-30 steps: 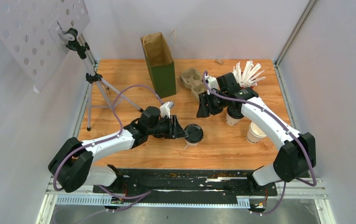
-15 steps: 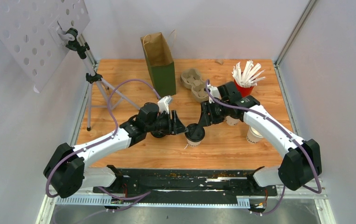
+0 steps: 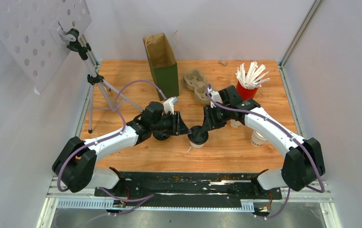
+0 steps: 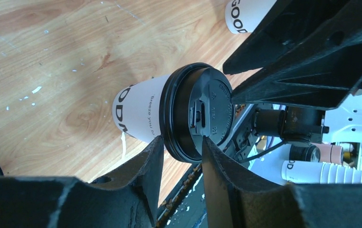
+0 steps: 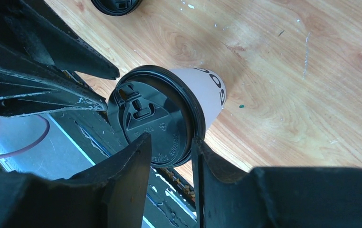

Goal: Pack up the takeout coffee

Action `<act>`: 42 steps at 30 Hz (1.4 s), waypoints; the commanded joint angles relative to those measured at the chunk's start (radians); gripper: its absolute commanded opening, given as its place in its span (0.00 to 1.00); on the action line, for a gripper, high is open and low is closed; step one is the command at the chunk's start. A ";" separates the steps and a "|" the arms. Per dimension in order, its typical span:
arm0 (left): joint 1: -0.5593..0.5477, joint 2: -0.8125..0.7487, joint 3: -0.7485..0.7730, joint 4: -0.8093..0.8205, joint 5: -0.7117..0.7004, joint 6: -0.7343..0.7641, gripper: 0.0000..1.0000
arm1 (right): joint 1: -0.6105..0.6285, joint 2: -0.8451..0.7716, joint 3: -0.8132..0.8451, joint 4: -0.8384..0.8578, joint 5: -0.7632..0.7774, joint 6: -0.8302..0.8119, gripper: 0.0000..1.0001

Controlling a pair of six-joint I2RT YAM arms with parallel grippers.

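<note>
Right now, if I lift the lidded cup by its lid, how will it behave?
The lid may pop off: left pincer and right pincer straddle only its rim. The paper cup probably crushes if squeezed. Narrow base, likely tippy.

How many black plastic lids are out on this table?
2. A fitted lid sits on the white cup at mid-table; a loose lid lies beside it. More may be hidden.

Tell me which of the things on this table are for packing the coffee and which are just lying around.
For the job: lidded cup; second white cup; loose black lid; probably also the pulp cup carrier and paper bag, for packing.
Lying about: red cup of stirrers; tripod with its perforated panel.
</note>
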 commanded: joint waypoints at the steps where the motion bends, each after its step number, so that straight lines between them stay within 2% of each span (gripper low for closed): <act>1: 0.000 0.012 0.002 0.074 0.041 0.020 0.42 | 0.006 -0.002 -0.026 0.052 -0.020 0.006 0.36; 8: 0.001 0.029 -0.039 0.074 0.021 0.031 0.34 | 0.008 -0.012 -0.086 0.081 -0.027 0.010 0.30; 14: 0.001 0.033 -0.093 0.094 -0.006 0.025 0.29 | 0.008 -0.030 -0.147 0.106 -0.018 0.014 0.29; 23: -0.005 0.057 -0.184 0.133 -0.047 0.033 0.28 | 0.008 -0.060 -0.293 0.194 -0.001 0.037 0.27; 27: -0.006 0.060 -0.187 0.155 -0.034 0.025 0.28 | 0.007 -0.069 -0.300 0.200 0.011 0.035 0.27; 31: -0.005 0.038 -0.130 0.086 -0.036 0.052 0.28 | 0.007 -0.067 -0.237 0.158 0.018 0.023 0.27; 35: -0.005 0.001 -0.017 -0.043 -0.062 0.106 0.34 | 0.008 -0.075 -0.106 0.073 0.042 0.000 0.35; 42: -0.003 -0.066 0.216 -0.275 -0.157 0.206 0.45 | 0.009 -0.103 0.065 -0.024 0.078 -0.054 0.61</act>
